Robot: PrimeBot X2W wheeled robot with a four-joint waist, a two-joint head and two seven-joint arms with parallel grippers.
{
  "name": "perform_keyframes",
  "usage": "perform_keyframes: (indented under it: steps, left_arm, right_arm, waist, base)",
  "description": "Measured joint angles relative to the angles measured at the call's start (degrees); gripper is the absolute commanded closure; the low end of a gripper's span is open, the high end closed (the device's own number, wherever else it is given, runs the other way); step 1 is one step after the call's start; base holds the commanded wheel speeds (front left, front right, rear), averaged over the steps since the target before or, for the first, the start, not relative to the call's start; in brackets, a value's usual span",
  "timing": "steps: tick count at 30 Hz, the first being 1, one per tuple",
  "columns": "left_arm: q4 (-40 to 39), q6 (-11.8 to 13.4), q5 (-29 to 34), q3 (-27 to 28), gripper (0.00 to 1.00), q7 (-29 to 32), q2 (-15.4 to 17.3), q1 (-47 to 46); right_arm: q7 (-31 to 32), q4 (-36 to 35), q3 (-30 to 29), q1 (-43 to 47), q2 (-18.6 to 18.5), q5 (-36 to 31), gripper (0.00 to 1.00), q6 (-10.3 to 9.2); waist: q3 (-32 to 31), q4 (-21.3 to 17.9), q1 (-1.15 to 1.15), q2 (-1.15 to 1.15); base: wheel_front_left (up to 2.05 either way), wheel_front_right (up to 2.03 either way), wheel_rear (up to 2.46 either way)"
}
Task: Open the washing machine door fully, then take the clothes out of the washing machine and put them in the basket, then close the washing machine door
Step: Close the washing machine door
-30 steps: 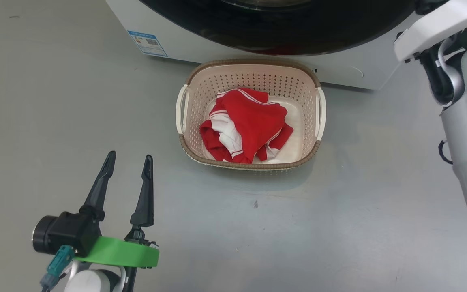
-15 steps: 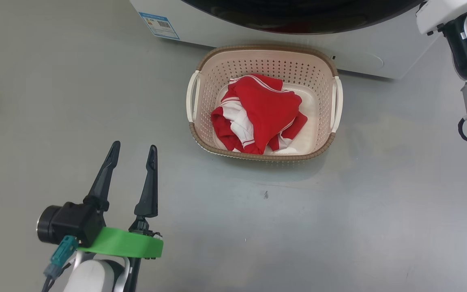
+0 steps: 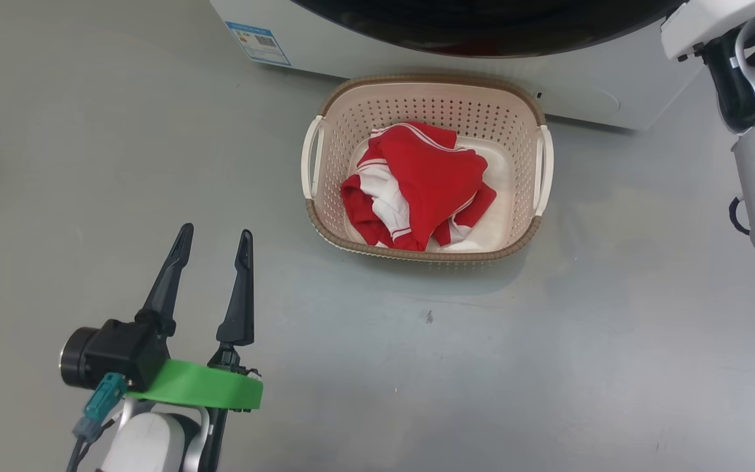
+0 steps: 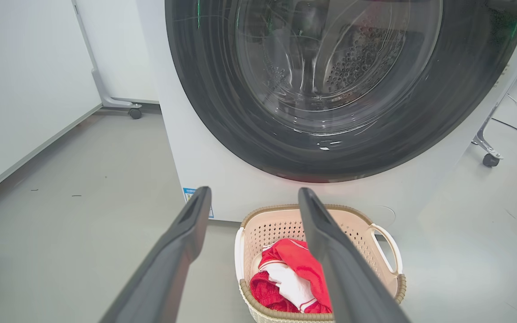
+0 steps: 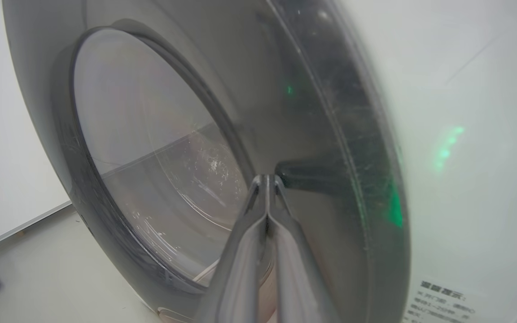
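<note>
The clothes (image 3: 417,187) lie heaped in the basket (image 3: 315,219), which sits on the floor (image 3: 548,360) just in front of the machine (image 3: 580,98) — so the unloading looks done. The door (image 4: 240,112) appears swung flat against the machine's front; whether it has latched I can't tell. The right gripper (image 5: 266,179), fingers pressed together, has its tips at the door's dark edge — the closing push, I'd judge, and the last step left. The left gripper (image 3: 215,229) hovers over bare floor to the left of the basket, fingers apart, holding nothing.
</note>
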Motion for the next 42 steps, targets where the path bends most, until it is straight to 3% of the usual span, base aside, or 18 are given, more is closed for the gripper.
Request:
perform_keyframes:
  steps: [16, 19, 20, 21, 24, 42]
  left_arm:
    - [2.1, 0.0, 0.3, 0.7, 0.0, 0.0, 0.0, 0.0]
    - [2.4, 0.0, 0.4, 1.2, 0.0, 0.0, 0.3, 0.1]
    - [2.4, 0.0, 0.4, 1.4, 0.0, 0.0, 0.4, 0.1]
    - [2.4, 0.0, 0.5, 1.4, 0.0, 0.0, 0.5, 0.2]
    - [2.4, 0.0, 0.5, 1.5, 0.0, 0.0, 0.7, 0.2]
    - [3.2, 0.1, 0.9, 2.0, 0.0, 0.0, 2.0, 3.6]
  right_arm:
    - [-2.3, 1.4, 1.3, 7.7, 3.7, 2.0, 1.0, -0.11]
    - [-2.4, 1.0, 1.6, 10.3, 4.9, 2.2, 0.57, -0.11]
    - [-2.4, 0.7, 1.6, 11.1, 5.3, 2.6, 0.51, -0.11]
    - [-2.4, 0.5, 1.7, 12.0, 5.6, 3.0, 0.51, -0.11]
    - [-2.4, 0.0, 1.9, 13.6, 5.8, 3.2, 0.0, -0.11]
    - [-2.5, -11.0, -1.2, 30.4, 7.6, 4.3, 0.0, -0.63]
  waist:
    - [-4.8, -3.0, 0.0, 0.0]
    - [-5.9, -3.8, 0.0, 0.0]
    - [-6.3, -4.1, 0.0, 0.0]
    - [-6.6, -4.5, 0.0, 0.0]
    - [-7.3, -5.2, 0.0, 0.0]
    - [-13.8, -11.1, 0.0, 0.0]
  base:
    - [0.0, 0.0, 0.0]
    - [0.0, 0.0, 0.0]
    - [0.0, 0.0, 0.0]
    - [0.0, 0.0, 0.0]
    - [0.0, 0.0, 0.0]
    - [0.0, 0.0, 0.0]
